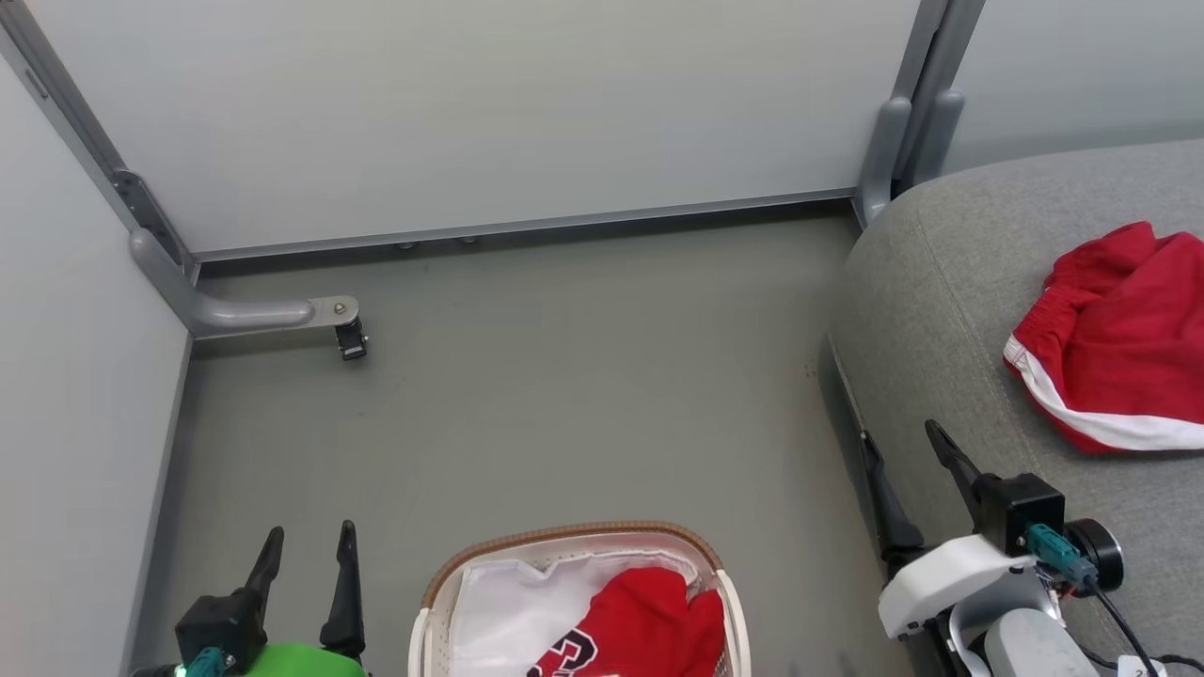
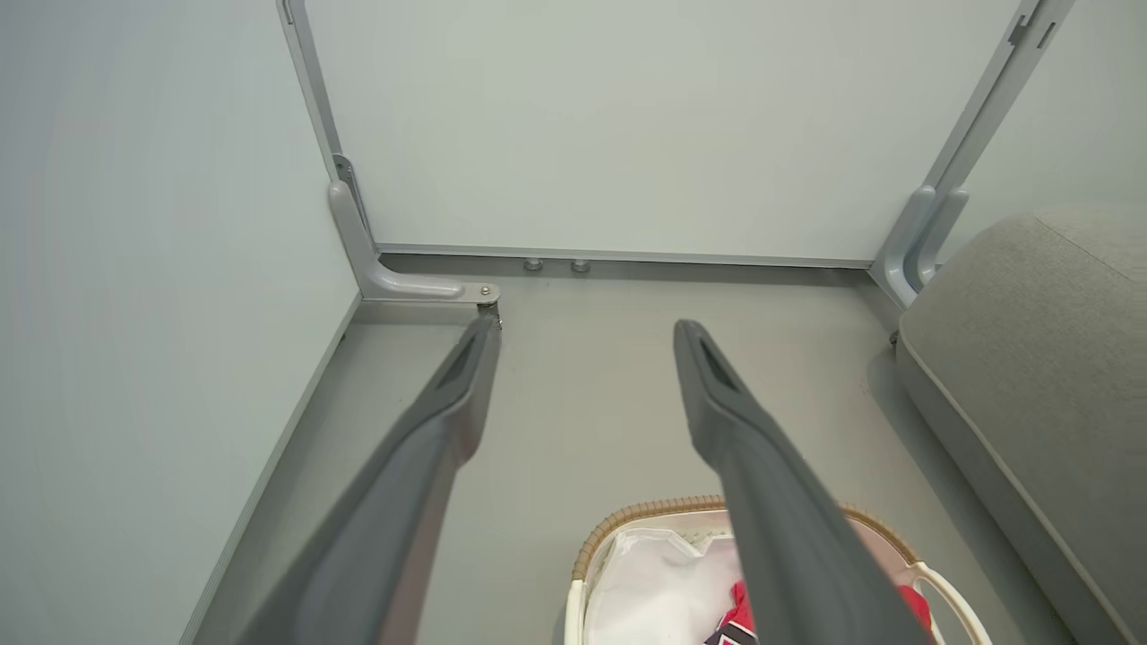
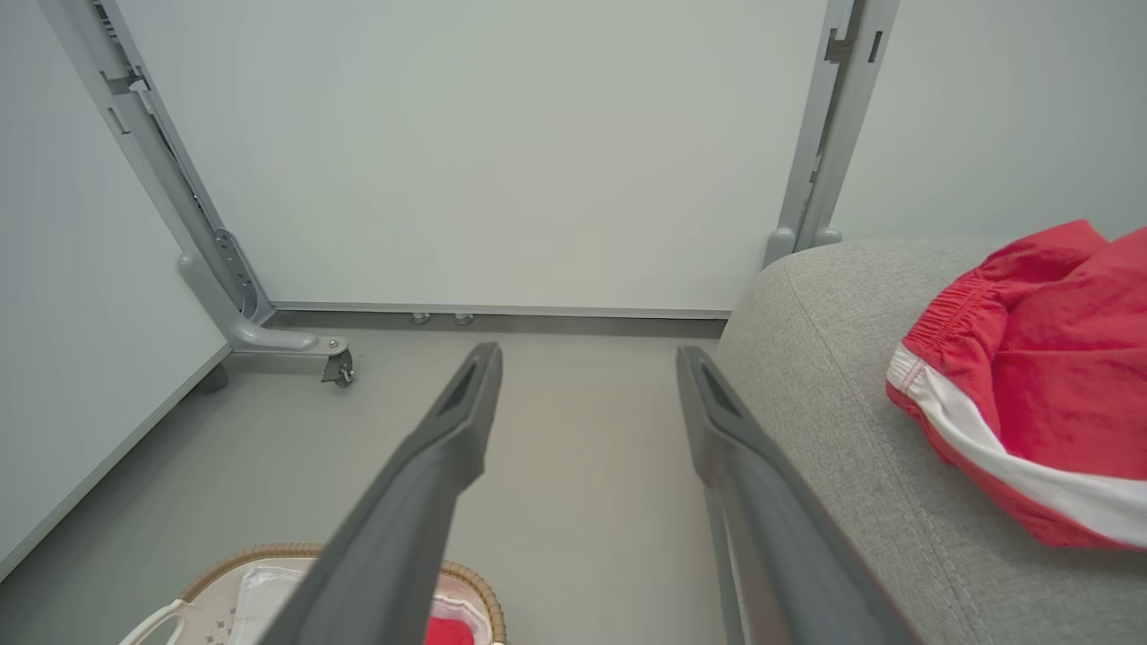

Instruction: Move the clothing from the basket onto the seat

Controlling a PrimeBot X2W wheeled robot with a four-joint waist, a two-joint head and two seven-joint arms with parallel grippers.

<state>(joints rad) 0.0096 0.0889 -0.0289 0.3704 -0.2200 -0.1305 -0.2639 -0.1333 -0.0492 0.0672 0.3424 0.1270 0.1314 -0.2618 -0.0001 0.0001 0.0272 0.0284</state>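
left gripper (image 1: 311, 528), right gripper (image 1: 898, 430) spread wide, empty

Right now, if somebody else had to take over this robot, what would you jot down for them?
Left gripper: open, empty, over the floor to the left of the basket.
Right gripper: open, empty, by the edge of the couch.
Shorts: lying on the couch.
Jersey: in the basket, on the white liner.
Done: the shorts are on the couch.
Left: lift the jersey out and lay it on the couch.
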